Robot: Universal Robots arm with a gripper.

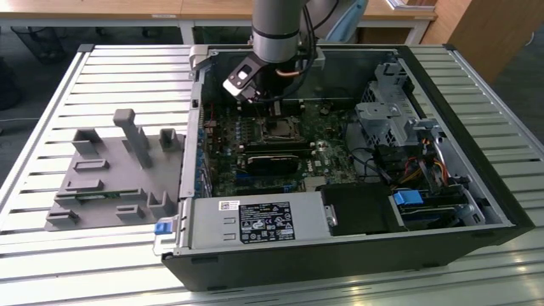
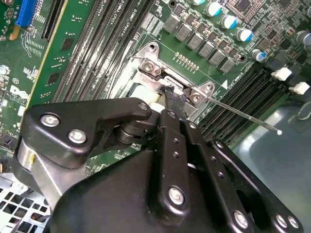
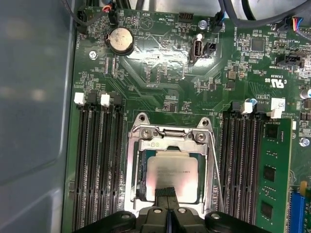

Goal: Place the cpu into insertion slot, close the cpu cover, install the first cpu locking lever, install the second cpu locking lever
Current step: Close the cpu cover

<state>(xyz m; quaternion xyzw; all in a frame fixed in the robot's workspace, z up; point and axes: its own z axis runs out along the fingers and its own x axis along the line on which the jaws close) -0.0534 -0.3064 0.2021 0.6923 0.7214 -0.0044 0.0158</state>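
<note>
My end effector (image 3: 166, 191) has its two black fingers pressed together at the tips, with nothing visible between them. In the first wrist view the joined tips rest over the near edge of the cpu (image 3: 172, 174). In the second wrist view the same tips (image 2: 171, 96) touch the silvery metal at one end of the cpu cover (image 3: 167, 144).

The cpu lies flat in the insertion slot (image 3: 142, 179), its pale metal top showing through the cover's square window. The cpu cover lies down around it.

A thin locking lever (image 2: 243, 115) runs out from the corner of the socket, and its white-tipped end reaches past the edge of the motherboard (image 3: 160, 68). I cannot tell whether it is latched.

Banks of black memory slots (image 3: 99, 160) flank the socket on both sides. A round coin cell (image 3: 120, 40) sits farther out on the board.

In the exterior view my arm (image 1: 276, 32) enters at the upper centre of the frame and descends nearly vertically. The wrist is angled down, placing the end effector (image 1: 272, 102) just above the socket area inside the open computer case (image 1: 357, 255). The case lies on its side on a slatted worktop (image 1: 51, 255). A grey moulded fixture (image 1: 111, 172) stands beside the case, toward the exterior view's left.
</note>
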